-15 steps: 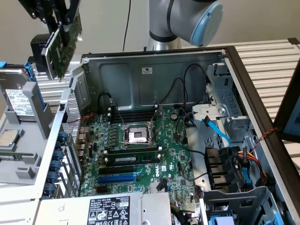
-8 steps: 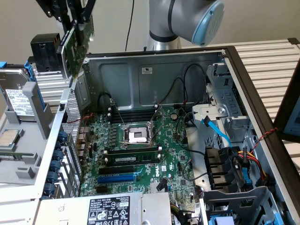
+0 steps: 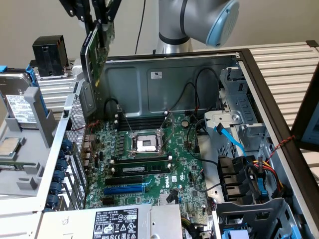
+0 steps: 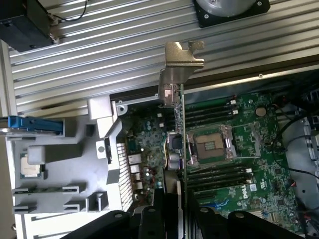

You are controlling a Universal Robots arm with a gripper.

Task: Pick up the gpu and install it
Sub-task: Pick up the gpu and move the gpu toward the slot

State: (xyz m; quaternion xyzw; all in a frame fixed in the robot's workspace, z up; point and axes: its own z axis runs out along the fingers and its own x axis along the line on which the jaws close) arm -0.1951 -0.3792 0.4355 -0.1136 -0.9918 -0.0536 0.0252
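Exterior view: arm (image 3: 199, 20) bends in from above, gripper (image 3: 97, 21) high over the case (image 3: 164, 74) edge.
Gripper: half-closed, pinching the gpu (image 3: 94, 52) by its top edge.
Gpu: hanging edge-down, clear above the motherboard (image 3: 149, 159).

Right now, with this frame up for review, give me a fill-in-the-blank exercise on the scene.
1. The hand is shut on the ____.
2. What it holds hangs ____ the motherboard inside the case, seated in no slot.
3. One long slot on the motherboard stands out from the black ones because it is coloured ____.

Missing words: gpu; above; blue.
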